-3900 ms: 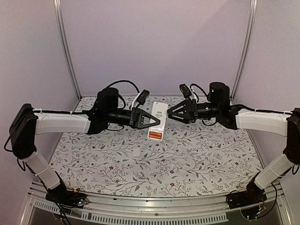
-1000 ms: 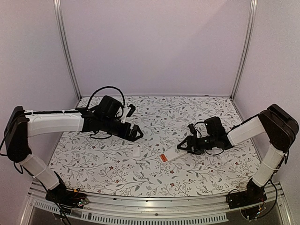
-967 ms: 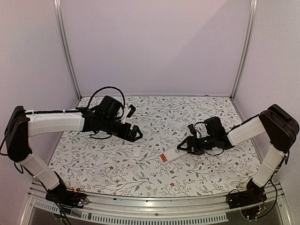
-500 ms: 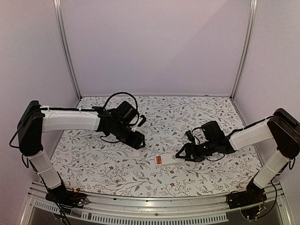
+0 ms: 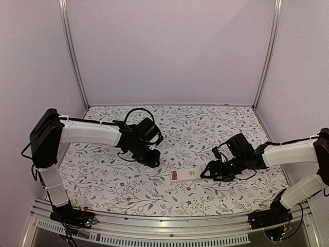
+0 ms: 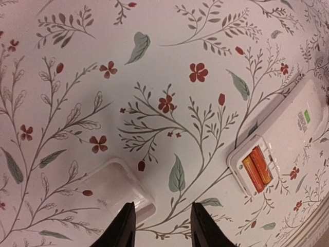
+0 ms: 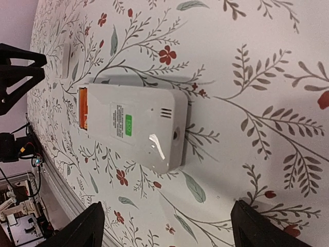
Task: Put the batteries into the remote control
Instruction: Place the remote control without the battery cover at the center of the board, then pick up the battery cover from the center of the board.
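Orange batteries [image 6: 257, 169] are sitting in the remote control [image 5: 186, 173], lying near the counter's [image 5: 205, 128] front edge; right fingers [image 7: 87, 229] are gaping wide off its end, left fingers [image 6: 125, 226] are straddling the cover plate's [image 6: 115, 188] corner, parted.

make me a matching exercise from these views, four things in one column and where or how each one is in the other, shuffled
Things
1. batteries
2. remote control
3. cover plate
4. right gripper

States
A. open, with nothing between its fingers
B. white, lying flat with its back facing up
C. orange, side by side inside the remote
D. flat on the table, one edge between the fingers of the left gripper

Pairs: 1-C, 2-B, 3-D, 4-A
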